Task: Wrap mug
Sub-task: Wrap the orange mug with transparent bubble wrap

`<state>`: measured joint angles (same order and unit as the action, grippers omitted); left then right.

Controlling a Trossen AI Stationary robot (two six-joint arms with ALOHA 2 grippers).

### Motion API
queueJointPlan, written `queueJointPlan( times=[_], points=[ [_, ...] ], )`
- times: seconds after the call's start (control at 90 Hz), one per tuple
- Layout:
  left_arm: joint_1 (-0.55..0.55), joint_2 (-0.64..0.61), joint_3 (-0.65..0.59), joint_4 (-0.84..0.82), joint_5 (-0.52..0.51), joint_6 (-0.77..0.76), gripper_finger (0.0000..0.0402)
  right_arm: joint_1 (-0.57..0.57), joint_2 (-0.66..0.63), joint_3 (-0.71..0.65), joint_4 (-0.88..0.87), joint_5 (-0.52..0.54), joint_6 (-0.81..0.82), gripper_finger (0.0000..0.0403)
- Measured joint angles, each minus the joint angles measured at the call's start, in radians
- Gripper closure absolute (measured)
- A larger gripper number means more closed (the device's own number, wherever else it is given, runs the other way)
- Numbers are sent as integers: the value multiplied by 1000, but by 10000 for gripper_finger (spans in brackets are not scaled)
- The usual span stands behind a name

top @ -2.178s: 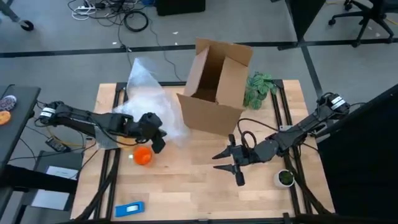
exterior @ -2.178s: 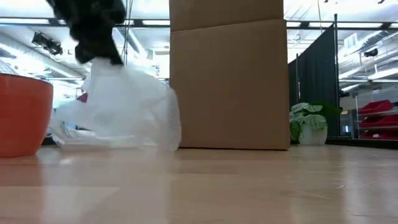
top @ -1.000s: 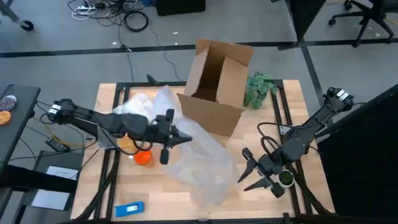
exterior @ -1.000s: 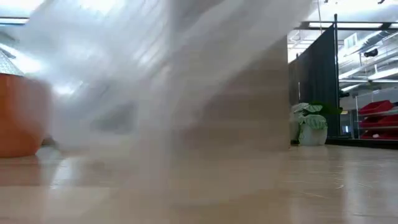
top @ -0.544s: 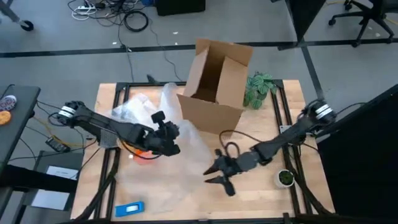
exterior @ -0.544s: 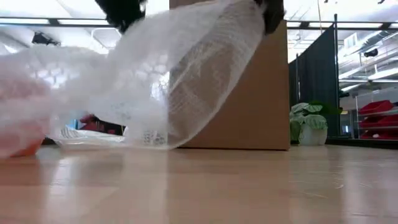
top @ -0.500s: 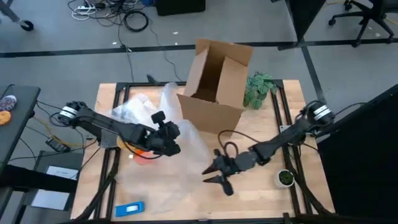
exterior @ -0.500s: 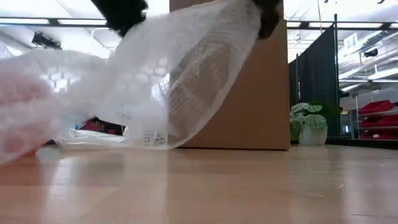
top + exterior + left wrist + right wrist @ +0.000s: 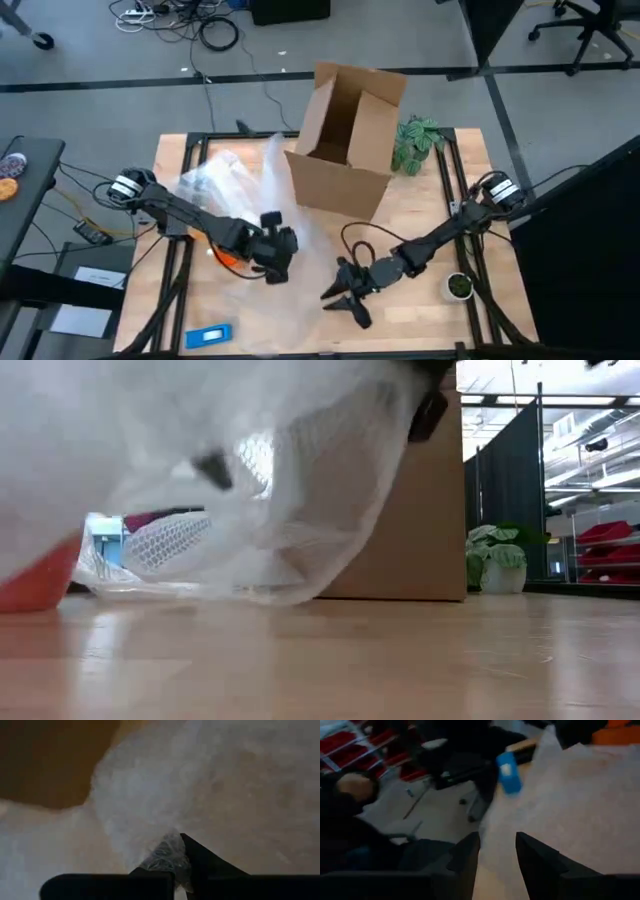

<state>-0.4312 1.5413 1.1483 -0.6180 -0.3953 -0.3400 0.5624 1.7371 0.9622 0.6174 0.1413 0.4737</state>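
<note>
The orange mug (image 9: 227, 256) stands on the table left of centre and also shows at the low view's left edge (image 9: 28, 582), seen through the clear bubble wrap. The bubble wrap (image 9: 312, 240) is spread from the table's far left toward its near edge and drapes over the mug. My left gripper (image 9: 277, 264) is just right of the mug, shut on a bunch of the wrap. My right gripper (image 9: 338, 297) stands open at the wrap's right edge, low over the table. My left gripper pinches a crumpled bunch of the bubble wrap (image 9: 168, 855) between its two fingers, several layers gathered. The sheet is held up off the table here and falls away slack, its lower edge (image 9: 250, 596) lying on the table. Whether my right gripper touches the wrap (image 9: 560, 805), I cannot tell; the sheet shows between and beyond its parted fingers (image 9: 466, 854).
An open cardboard box (image 9: 348, 140) stands at the far middle with a potted plant (image 9: 418, 143) to its right. A small white pot with a green plant (image 9: 458, 287) sits near right. A blue object (image 9: 209, 336) lies at the near left edge.
My left gripper has gone toward the near edge with the wrap, drawing the sheet over the mug. My right gripper has swung from beside the small pot toward the table's left, up to the wrap's right edge.
</note>
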Motion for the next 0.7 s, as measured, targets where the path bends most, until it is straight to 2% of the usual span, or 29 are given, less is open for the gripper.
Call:
queueJointPlan(
  times=[0.122,0.367,0.544,0.622,0.7],
  points=[
    [-41,-1,63,90,29,103,401,63,-75,20,4,4,-82,291],
    [-146,-3,221,190,69,253,402,201,-225,42,5,119,-304,291],
    [-233,-3,302,249,159,330,401,254,-256,44,-2,356,-395,291],
    [-274,-3,312,296,198,363,402,239,-237,44,-17,443,-397,291],
    [-307,-3,313,337,233,385,402,200,-205,44,-13,487,-389,291]
  ],
)
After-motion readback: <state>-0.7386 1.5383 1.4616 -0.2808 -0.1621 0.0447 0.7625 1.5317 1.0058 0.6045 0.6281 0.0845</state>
